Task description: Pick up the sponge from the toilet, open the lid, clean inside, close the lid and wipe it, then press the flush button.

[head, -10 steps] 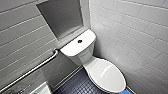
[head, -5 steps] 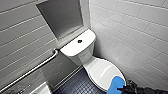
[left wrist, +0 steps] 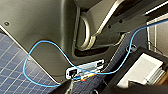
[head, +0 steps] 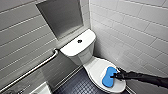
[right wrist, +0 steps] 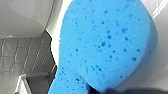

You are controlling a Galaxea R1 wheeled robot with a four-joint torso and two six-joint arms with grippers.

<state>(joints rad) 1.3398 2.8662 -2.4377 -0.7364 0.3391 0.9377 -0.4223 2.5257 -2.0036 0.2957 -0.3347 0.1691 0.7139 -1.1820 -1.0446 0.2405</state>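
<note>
The white toilet [head: 75, 51] stands in the corner with its lid [head: 96, 68] down. On the lid's right half lies the bright blue sponge [head: 108, 77]. My right gripper [head: 116, 75] comes in from the right on a black arm and is shut on the sponge's edge. In the right wrist view the sponge [right wrist: 105, 45] shows large and lies flat against the white lid [right wrist: 160, 75]. The dark round flush button [head: 79, 41] sits in the middle of the tank top. My left gripper is open.
White tiled walls close in on both sides, with a flat grey panel above the tank. A metal grab bar [head: 32, 71] runs along the left wall. Dark blue tiled floor [head: 77, 86] lies in front of the bowl. A blue cable [left wrist: 32, 50] loops across the left wrist view.
My right arm has come in from the lower right with the sponge and brought it onto the lid. The toilet has not changed.
</note>
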